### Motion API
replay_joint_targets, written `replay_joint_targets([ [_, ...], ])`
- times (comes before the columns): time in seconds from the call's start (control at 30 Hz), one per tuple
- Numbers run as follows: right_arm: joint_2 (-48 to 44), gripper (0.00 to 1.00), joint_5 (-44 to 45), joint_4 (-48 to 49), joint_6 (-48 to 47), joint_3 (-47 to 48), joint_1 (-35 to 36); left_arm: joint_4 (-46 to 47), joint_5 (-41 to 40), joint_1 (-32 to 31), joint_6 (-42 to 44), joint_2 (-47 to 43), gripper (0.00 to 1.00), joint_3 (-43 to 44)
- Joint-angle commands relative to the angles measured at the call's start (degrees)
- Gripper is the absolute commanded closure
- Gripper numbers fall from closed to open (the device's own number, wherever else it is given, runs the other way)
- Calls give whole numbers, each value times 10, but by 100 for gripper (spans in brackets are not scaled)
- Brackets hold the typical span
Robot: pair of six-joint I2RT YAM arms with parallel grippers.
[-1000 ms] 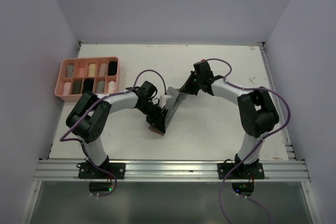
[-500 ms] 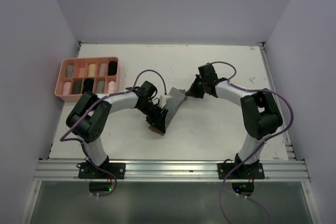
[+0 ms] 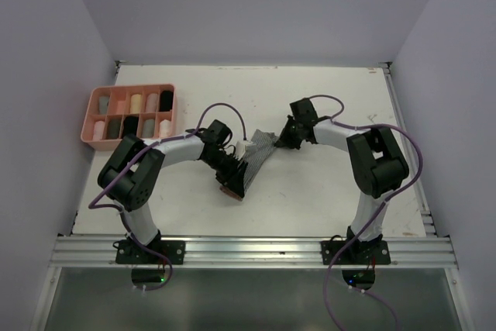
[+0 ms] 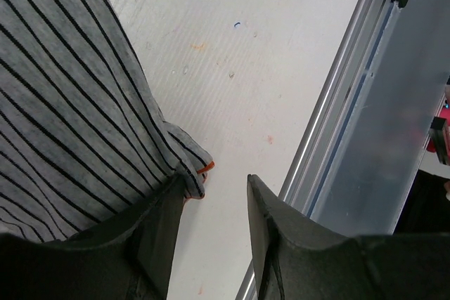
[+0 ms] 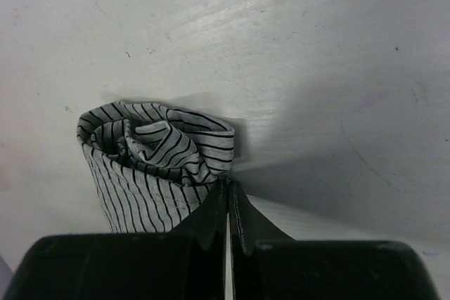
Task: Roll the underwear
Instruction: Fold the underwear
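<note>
the grey striped underwear (image 3: 257,157) lies mid-tabletop (image 3: 333,191), drawn into a band between the two arms. the right hand (image 5: 226,189) is clenched tight, and the coiled end of the fabric sits right against its tips. it looks to be nipping an edge there, which would give the roll a firm core to wind around. the left hand (image 4: 216,191) stands released, bare tabletop showing between its fingers. one finger (image 4: 165,209) rests on the garment's near corner, likely to pin that end flat so the band stays taut. off to the far left, the pink tray (image 3: 172,92) holds finished rolls (image 3: 130,125), which is probably where this one goes.
</note>
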Motion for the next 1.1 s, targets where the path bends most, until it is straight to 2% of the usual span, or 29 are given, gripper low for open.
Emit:
replay_joint_targets([
  [0.0,14,100,21,1,-23,23,-2,-20,-54,-4,43,12,53,-25],
  [0.17,30,100,13,9,-27,27,-2,-27,-33,-19,60,-19,48,-28],
  [0.37,40,100,9,6,-30,46,-2,-26,-27,-41,67,-68,35,-29],
  [0.4,41,100,7,6,-32,52,-2,-26,-29,-44,65,-73,28,-27],
  [0.5,46,100,4,3,-35,63,-2,-25,-47,-46,60,-94,23,-22],
  [0.7,63,100,2,-8,-49,93,-3,-20,-97,-47,44,-130,18,-13],
  [0.77,67,100,-1,-9,-51,99,-2,-14,-110,-48,37,-150,0,-13],
  [1.07,85,100,-8,-12,-55,119,-2,1,-123,-65,38,-187,0,12],
])
